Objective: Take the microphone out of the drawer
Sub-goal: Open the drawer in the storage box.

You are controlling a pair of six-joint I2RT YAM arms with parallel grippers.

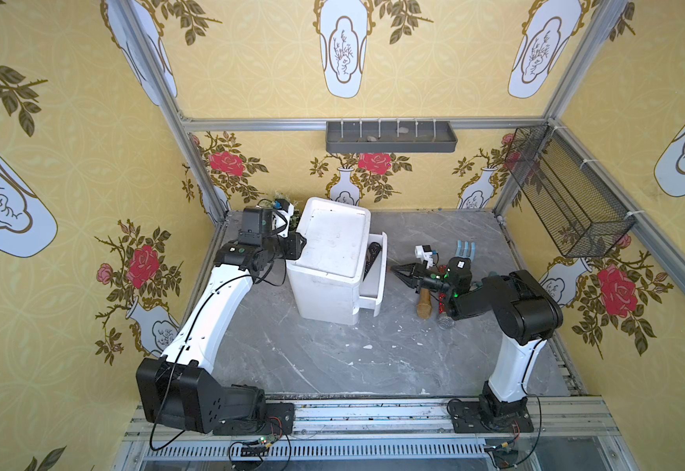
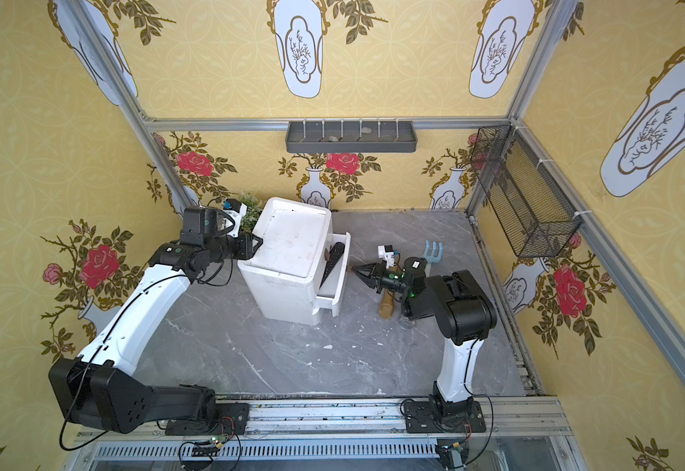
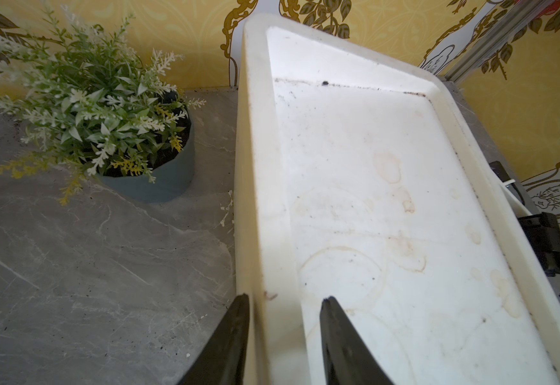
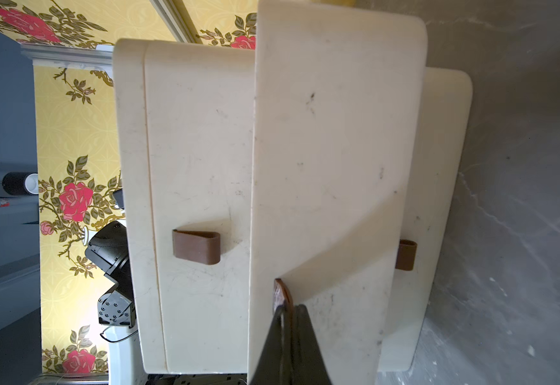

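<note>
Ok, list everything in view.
white plastic drawer cabinet: one, white, table centre, middle drawer open
black microphone: one, black, inside that drawer
brown loop handles: three, brown, drawer fronts
potted green plant: one, green, beside cabinet
plastic toy rake: one, pale blue, near right arm
stubby stick: one, tan, under right arm
wall tray: one, grey, back wall
wire basket: one, black, right wall
left gripper: black, straddling cabinet rim
right gripper: black, shut on one handle
</note>
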